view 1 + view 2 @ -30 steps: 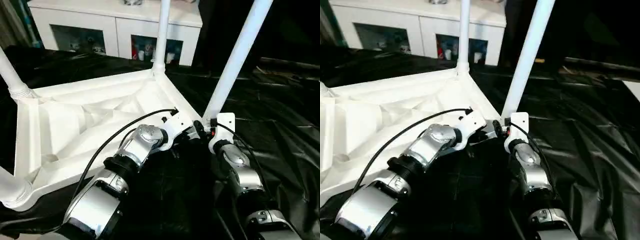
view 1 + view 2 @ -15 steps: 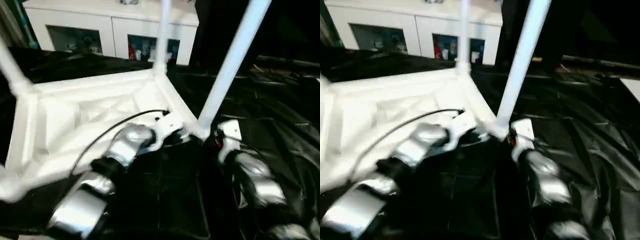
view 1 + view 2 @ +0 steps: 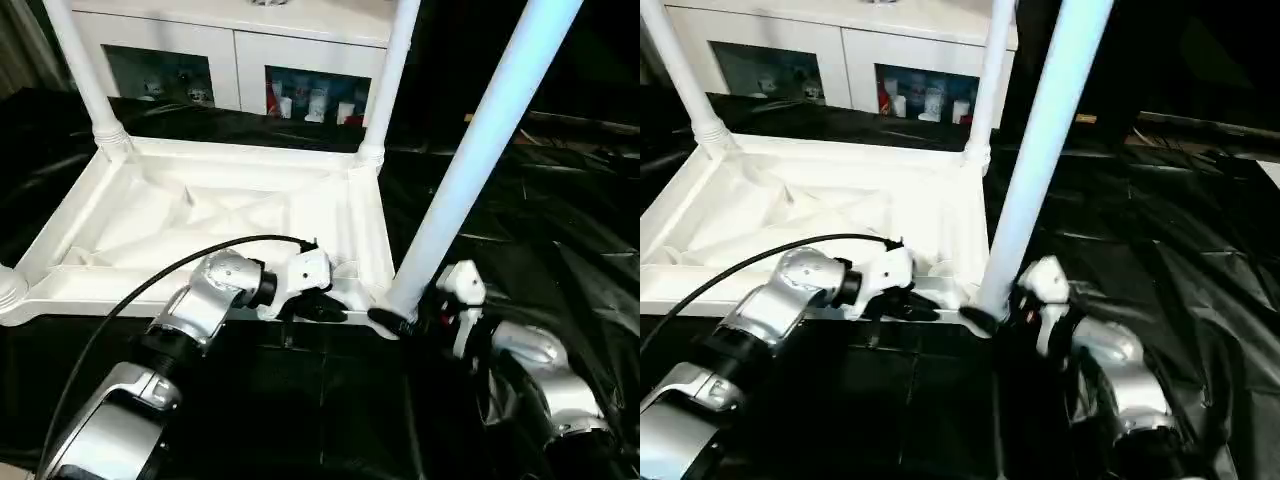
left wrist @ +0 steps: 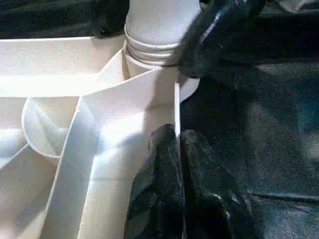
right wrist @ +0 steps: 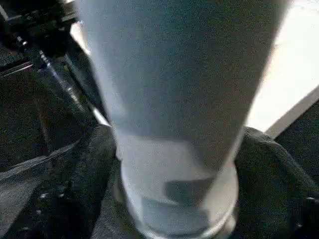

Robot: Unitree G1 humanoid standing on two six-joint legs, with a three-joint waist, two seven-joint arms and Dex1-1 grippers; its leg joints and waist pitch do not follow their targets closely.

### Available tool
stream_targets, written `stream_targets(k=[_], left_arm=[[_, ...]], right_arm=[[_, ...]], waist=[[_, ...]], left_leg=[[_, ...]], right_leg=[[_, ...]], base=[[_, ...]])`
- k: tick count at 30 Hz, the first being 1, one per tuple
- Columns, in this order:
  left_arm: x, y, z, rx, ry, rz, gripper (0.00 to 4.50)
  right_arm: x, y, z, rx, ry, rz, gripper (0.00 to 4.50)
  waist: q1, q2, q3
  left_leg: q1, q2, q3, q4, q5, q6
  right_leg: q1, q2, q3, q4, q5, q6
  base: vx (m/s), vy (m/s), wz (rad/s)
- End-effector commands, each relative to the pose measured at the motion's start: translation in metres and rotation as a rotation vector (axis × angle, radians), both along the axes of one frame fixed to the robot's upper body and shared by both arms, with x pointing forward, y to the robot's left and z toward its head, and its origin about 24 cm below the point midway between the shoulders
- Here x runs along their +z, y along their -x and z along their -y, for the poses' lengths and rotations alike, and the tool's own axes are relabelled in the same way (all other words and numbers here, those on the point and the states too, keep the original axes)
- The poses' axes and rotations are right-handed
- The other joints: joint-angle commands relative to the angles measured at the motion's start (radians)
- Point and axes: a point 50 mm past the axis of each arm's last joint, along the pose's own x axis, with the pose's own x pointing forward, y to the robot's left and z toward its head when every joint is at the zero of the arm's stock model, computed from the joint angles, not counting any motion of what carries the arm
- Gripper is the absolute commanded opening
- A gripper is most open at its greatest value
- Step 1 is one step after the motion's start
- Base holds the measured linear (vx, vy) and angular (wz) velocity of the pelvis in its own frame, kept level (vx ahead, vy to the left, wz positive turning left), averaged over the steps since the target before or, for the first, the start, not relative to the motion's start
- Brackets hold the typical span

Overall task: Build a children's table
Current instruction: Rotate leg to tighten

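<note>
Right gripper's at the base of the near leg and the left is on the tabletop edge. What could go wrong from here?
1. The near leg stands straight like the far legs, but it may not be fully seated and could pop out.
2. The left gripper is shut on the thin tabletop rim; that hold could slip.

We saw the children's table (image 3: 220,215) lying upside down on the black-draped counter (image 3: 560,230), its white ribbed underside facing up. White tapered legs (image 3: 480,160) rose from round corner sockets; the nearest leg stood straight.
</note>
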Motion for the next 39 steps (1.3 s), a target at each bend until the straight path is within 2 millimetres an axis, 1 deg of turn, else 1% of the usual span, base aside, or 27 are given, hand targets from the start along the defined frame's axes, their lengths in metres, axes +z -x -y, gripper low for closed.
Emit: stream_targets(k=[1, 3, 4, 5, 9, 13, 15, 16, 17, 18, 19, 20, 21, 22, 23, 24, 25, 26, 29, 30, 31, 32, 33, 35, 36, 38, 39], left_arm=[[-0.016, 0.01, 0.0, -0.012, 0.024, -0.087, 0.0], [-0.016, 0.01, 0.0, -0.012, 0.023, -0.088, 0.0], [-0.016, 0.011, -0.001, -0.011, 0.022, -0.088, 0.0], [-0.016, 0.011, -0.001, -0.011, 0.023, -0.088, 0.0], [-0.016, 0.011, -0.001, -0.01, 0.022, -0.088, 0.0], [-0.016, 0.011, -0.001, -0.01, 0.021, -0.089, 0.0], [-0.019, 0.009, 0.0, 0.027, 0.01, -0.085, 0.0], [-0.021, 0.005, 0.003, 0.081, -0.003, -0.076, 0.0], [-0.022, 0.002, 0.006, 0.124, 0.002, -0.063, 0.0], [-0.022, 0.002, 0.006, 0.124, 0.002, -0.063, 0.0], [-0.022, -0.001, 0.01, 0.164, 0.012, -0.059, 0.0], [-0.023, -0.004, 0.014, 0.2, 0.016, -0.053, 0.0], [-0.023, -0.006, 0.018, 0.223, 0.019, -0.044, 0.0], [-0.023, -0.009, 0.026, 0.261, 0.02, -0.033, 0.0], [-0.023, -0.011, 0.03, 0.282, 0.02, -0.025, 0.0], [-0.023, -0.016, 0.043, 0.362, 0.023, -0.025, 0.0], [-0.023, -0.016, 0.043, 0.366, 0.023, -0.025, 0.0], [-0.022, -0.02, 0.051, 0.423, 0.021, -0.03, 0.0], [-0.022, -0.021, 0.058, 0.457, 0.02, -0.026, 0.0], [-0.022, -0.022, 0.061, 0.468, 0.017, -0.027, 0.0], [-0.022, -0.022, 0.064, 0.473, 0.013, -0.02, 0.0], [-0.022, -0.022, 0.065, 0.473, 0.007, -0.016, 0.0], [-0.022, -0.022, 0.066, 0.471, 0.003, -0.015, 0.0], [-0.022, -0.022, 0.067, 0.466, 0.001, -0.013, 0.0], [-0.022, -0.022, 0.066, 0.457, -0.002, -0.011, 0.0], [-0.022, -0.022, 0.064, 0.446, -0.006, -0.007, 0.0], [-0.022, -0.022, 0.062, 0.437, -0.01, -0.008, 0.0]], right_arm=[[0.002, 0.001, 0.001, 0.019, 0.025, 0.006, 3.47], [0.002, 0.001, 0.001, 0.022, 0.025, 0.004, 3.34], [0.002, 0.001, 0.001, 0.024, 0.023, 0.001, 3.15], [0.003, 0.001, 0.002, 0.024, 0.02, 0.0, 3.15], [0.003, 0.0, 0.002, 0.02, 0.013, -0.002, 2.82], [0.003, 0.0, 0.002, 0.015, 0.005, -0.007, 2.69], [-0.002, -0.001, 0.002, -0.043, 0.001, -0.016, 2.69], [-0.007, -0.004, 0.002, -0.123, 0.007, -0.025, 2.68], [-0.011, -0.008, 0.003, -0.194, 0.017, -0.031, 2.68], [-0.011, -0.008, 0.003, -0.194, 0.017, -0.031, 2.67], [-0.013, -0.012, 0.003, -0.259, 0.03, -0.027, 2.67], [-0.016, -0.016, 0.004, -0.332, 0.041, -0.024, 2.67], [-0.017, -0.02, 0.003, -0.395, 0.035, -0.022, 2.67], [-0.018, -0.024, 0.0, -0.485, 0.029, -0.024, 2.67], [-0.019, -0.027, -0.001, -0.536, 0.024, -0.028, 2.67], [-0.022, -0.034, -0.008, -0.642, 0.038, -0.044, 2.67], [-0.022, -0.035, -0.009, -0.646, 0.039, -0.045, 2.67], [-0.023, -0.039, -0.014, -0.7, 0.055, -0.053, 2.67], [-0.024, -0.042, -0.02, -0.727, 0.069, -0.063, 2.67], [-0.024, -0.044, -0.024, -0.729, 0.076, -0.059, 2.67], [-0.023, -0.045, -0.027, -0.729, 0.077, -0.056, 2.67], [-0.023, -0.046, -0.03, -0.729, 0.072, -0.055, 2.67], [-0.023, -0.047, -0.032, -0.73, 0.067, -0.052, 2.67], [-0.02, -0.047, -0.037, -0.693, 0.019, -0.05, 2.67], [-0.018, -0.047, -0.037, -0.678, -0.02, -0.048, 3.22], [-0.016, -0.047, -0.036, -0.671, -0.062, -0.044, 3.36], [-0.013, -0.048, -0.033, -0.667, -0.071, -0.029, 3.39]], waist=[[0.002, -0.017, -0.053], [0.003, -0.015, -0.053], [0.002, -0.016, -0.054], [0.003, -0.016, -0.054], [0.004, -0.018, -0.059], [0.005, -0.017, -0.059], [0.004, -0.017, -0.058], [0.003, -0.017, -0.058], [0.001, -0.016, -0.054], [-0.001, -0.015, -0.051], [-0.002, -0.019, -0.052], [-0.005, -0.017, -0.051], [-0.008, -0.018, -0.052], [-0.012, -0.017, -0.051], [-0.013, -0.017, -0.052], [-0.017, -0.015, -0.052], [-0.019, -0.015, -0.051], [-0.02, -0.014, -0.052], [-0.018, -0.016, -0.054], [-0.015, -0.016, -0.057], [-0.014, -0.018, -0.057], [-0.014, -0.018, -0.058], [-0.014, -0.018, -0.059], [-0.011, -0.018, -0.06], [-0.011, -0.018, -0.06], [-0.011, -0.019, -0.06], [-0.012, -0.016, -0.058]], left_leg=[[0.006, 0.067, -0.027, -0.063, -0.176, 0.085], [0.007, 0.067, -0.028, -0.063, -0.177, 0.079], [0.006, 0.067, -0.028, -0.063, -0.175, 0.078], [0.006, 0.067, -0.028, -0.063, -0.173, 0.078], [0.006, 0.065, -0.026, -0.058, -0.134, 0.091], [0.006, 0.064, -0.026, -0.057, -0.141, 0.092], [0.007, 0.063, -0.025, -0.057, -0.149, 0.087], [0.006, 0.063, -0.026, -0.058, -0.156, 0.084], [0.009, 0.063, -0.027, -0.061, -0.18, 0.07], [0.01, 0.063, -0.027, -0.063, -0.199, 0.06], [0.012, 0.063, -0.03, -0.065, -0.224, 0.04], [0.011, 0.064, -0.033, -0.066, -0.235, 0.025], [0.011, 0.064, -0.036, -0.068, -0.251, 0.016], [0.01, 0.063, -0.036, -0.069, -0.256, 0.012], [0.017, 0.063, -0.037, -0.068, -0.271, 0.002], [0.014, 0.061, -0.036, -0.067, -0.27, 0.002], [0.014, 0.061, -0.036, -0.068, -0.274, -0.001], [0.017, 0.059, -0.036, -0.066, -0.284, -0.002], [0.015, 0.058, -0.036, -0.065, -0.277, 0.012], [0.014, 0.057, -0.033, -0.063, -0.254, 0.024], [0.014, 0.057, -0.032, -0.062, -0.246, 0.029], [0.01, 0.056, -0.031, -0.062, -0.227, 0.04], [0.007, 0.055, -0.03, -0.061, -0.213, 0.048], [0.009, 0.057, -0.029, -0.059, -0.209, 0.06], [0.008, 0.056, -0.029, -0.059, -0.206, 0.063], [0.007, 0.057, -0.029, -0.06, -0.205, 0.07], [0.006, 0.059, -0.032, -0.063, -0.216, 0.071]], right_leg=[[0.044, -0.084, 0.05, -0.078, -0.222, -0.22], [0.043, -0.084, 0.05, -0.078, -0.236, -0.213], [0.044, -0.084, 0.05, -0.078, -0.236, -0.211], [0.044, -0.084, 0.05, -0.077, -0.234, -0.209], [0.047, -0.083, 0.049, -0.069, -0.174, -0.22], [0.047, -0.082, 0.049, -0.069, -0.173, -0.225], [0.045, -0.082, 0.049, -0.072, -0.191, -0.221], [0.045, -0.081, 0.049, -0.072, -0.202, -0.219], [0.041, -0.081, 0.048, -0.078, -0.247, -0.209], [0.038, -0.081, 0.048, -0.083, -0.284, -0.202], [0.04, -0.085, 0.047, -0.089, -0.352, -0.183], [0.037, -0.085, 0.048, -0.09, -0.384, -0.172], [0.038, -0.086, 0.047, -0.091, -0.4, -0.164], [0.034, -0.085, 0.049, -0.093, -0.409, -0.16], [0.03, -0.086, 0.049, -0.096, -0.425, -0.156], [0.032, -0.085, 0.05, -0.096, -0.417, -0.156], [0.03, -0.084, 0.05, -0.097, -0.42, -0.155], [0.029, -0.084, 0.05, -0.099, -0.429, -0.153], [0.031, -0.084, 0.051, -0.099, -0.409, -0.149], [0.032, -0.082, 0.052, -0.095, -0.357, -0.153], [0.034, -0.081, 0.053, -0.094, -0.336, -0.157], [0.037, -0.08, 0.052, -0.089, -0.3, -0.165], [0.039, -0.08, 0.051, -0.087, -0.278, -0.169], [0.039, -0.082, 0.052, -0.086, -0.261, -0.175], [0.04, -0.081, 0.051, -0.086, -0.257, -0.178], [0.042, -0.08, 0.051, -0.085, -0.252, -0.179], [0.041, -0.082, 0.049, -0.087, -0.272, -0.178]], base=[[0.0, 0.0, 0.0], [0.0, 0.0, 0.0], [0.0, 0.0, 0.0], [0.0, 0.0, 0.0], [0.0, 0.0, 0.0], [0.0, 0.0, 0.0], [0.0, 0.0, 0.0], [0.0, 0.0, 0.0], [0.0, 0.0, 0.0], [0.0, 0.0, 0.0], [0.0, 0.0, 0.0], [0.0, 0.0, 0.0], [0.0, 0.0, 0.0], [0.0, 0.0, 0.0], [0.0, 0.0, 0.0], [0.0, 0.0, 0.0], [0.0, 0.0, 0.0], [0.0, 0.0, 0.0], [0.0, 0.0, 0.0], [0.0, 0.0, 0.0], [0.0, 0.0, 0.0], [0.0, 0.0, 0.0], [0.0, 0.0, 0.0], [0.0, 0.0, 0.0], [0.0, 0.0, 0.0], [0.0, 0.0, 0.0], [0.0, 0.0, 0.0]])
